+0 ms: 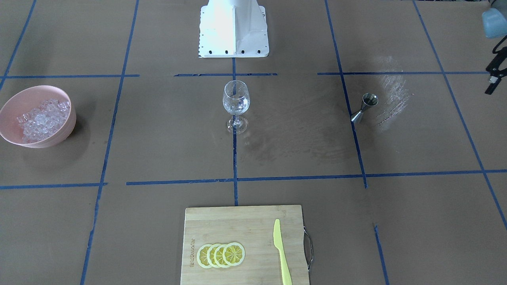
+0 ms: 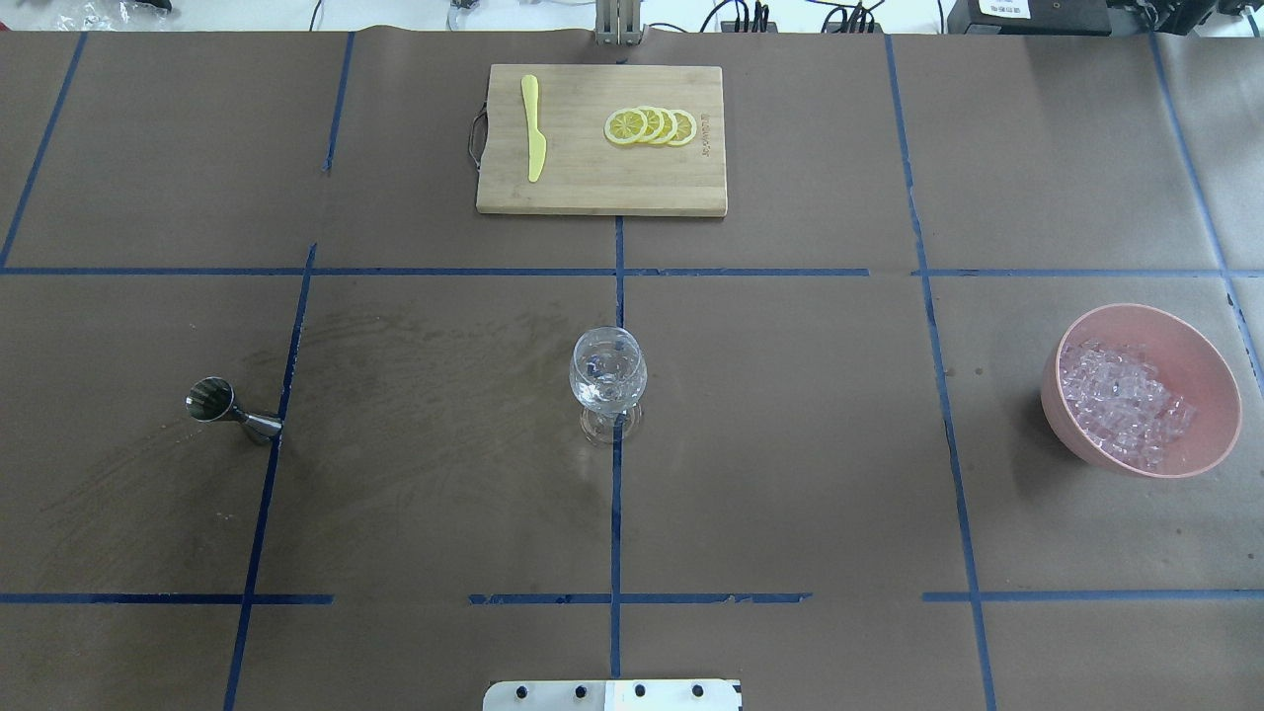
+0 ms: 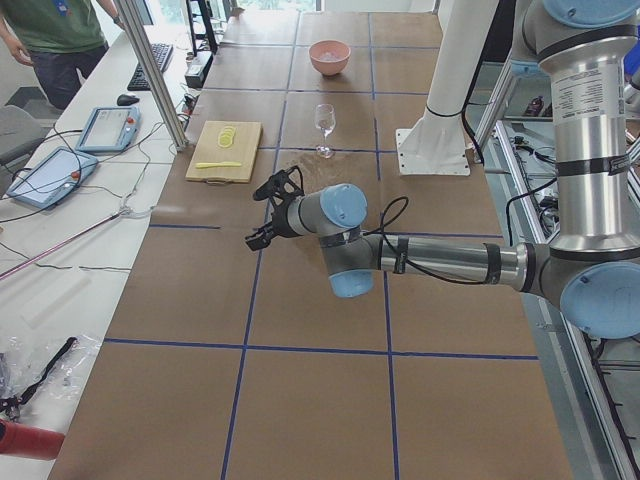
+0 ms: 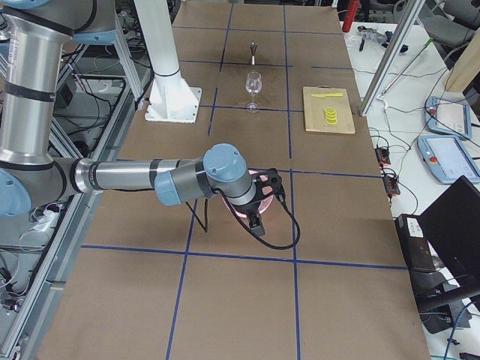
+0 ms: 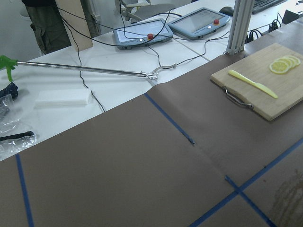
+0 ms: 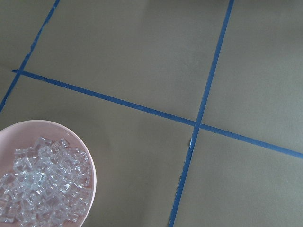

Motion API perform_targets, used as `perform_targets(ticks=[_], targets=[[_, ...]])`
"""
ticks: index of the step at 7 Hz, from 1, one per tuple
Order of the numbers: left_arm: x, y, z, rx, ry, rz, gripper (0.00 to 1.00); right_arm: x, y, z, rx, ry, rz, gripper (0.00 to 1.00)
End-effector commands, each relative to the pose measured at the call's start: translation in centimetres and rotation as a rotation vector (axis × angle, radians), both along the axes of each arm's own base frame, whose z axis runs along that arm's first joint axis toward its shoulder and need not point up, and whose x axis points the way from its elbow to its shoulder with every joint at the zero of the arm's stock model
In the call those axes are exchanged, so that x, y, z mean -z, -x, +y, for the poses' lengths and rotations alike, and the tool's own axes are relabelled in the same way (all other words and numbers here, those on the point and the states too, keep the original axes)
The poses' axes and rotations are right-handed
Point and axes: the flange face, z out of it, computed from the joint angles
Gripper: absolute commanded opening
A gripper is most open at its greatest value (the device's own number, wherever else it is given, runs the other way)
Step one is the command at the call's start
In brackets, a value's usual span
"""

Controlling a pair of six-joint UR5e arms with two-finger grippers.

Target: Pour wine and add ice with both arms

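A clear wine glass (image 1: pixel 236 103) stands upright at the table's middle (image 2: pixel 608 380), with clear glints in its bowl. The ice (image 1: pixel 41 118) fills a pink bowl (image 1: pixel 59 136) on the robot's right, also in the overhead view (image 2: pixel 1121 400) and the right wrist view (image 6: pixel 38 184). A steel jigger (image 2: pixel 232 410) stands on the robot's left. My left gripper (image 3: pixel 255 238) hovers over bare table beyond the jigger. My right gripper (image 4: pixel 255 225) hovers near the bowl. Both are open.
A wooden cutting board (image 2: pixel 592 188) at the far edge holds lemon slices (image 2: pixel 652 126) and a yellow knife (image 2: pixel 533 128). The white pedestal (image 1: pixel 233 35) stands behind the glass. Tablets and cables lie beyond the table (image 5: pixel 142 35). A person (image 3: pixel 55 40) stands there.
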Motion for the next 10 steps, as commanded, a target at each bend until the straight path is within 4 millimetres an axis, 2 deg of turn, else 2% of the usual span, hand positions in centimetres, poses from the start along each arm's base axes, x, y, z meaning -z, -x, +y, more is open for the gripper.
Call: perform_targets(ticks=[1, 3, 5, 6, 8, 10], targets=[[3.1, -8.0, 1.0, 0.075, 0.005, 0.102, 1.00, 0.0, 0.0, 0.0, -0.001, 0.000, 0.000, 1.00], [3.6, -13.4, 4.1, 0.169, 0.008, 0.153, 1.00, -0.1, 0.0, 0.1, -0.002, 0.004, -0.001, 1.00], [3.4, -20.7, 7.7, 0.267, 0.029, 0.188, 1.00, -0.1, 0.0, 0.1, -0.002, 0.004, -0.001, 1.00], [3.4, -22.9, 9.5, 0.312, 0.015, 0.186, 1.00, -0.2, 0.0, 0.1, -0.002, 0.007, -0.001, 1.00], [2.5, -25.6, 12.0, 0.361, 0.016, 0.185, 1.00, -0.1, 0.0, 0.1, -0.002, 0.005, -0.001, 1.00], [0.5, -28.2, 14.3, 0.398, 0.002, 0.153, 1.00, -0.1, 0.0, 0.1, -0.002, 0.005, -0.003, 1.00]])
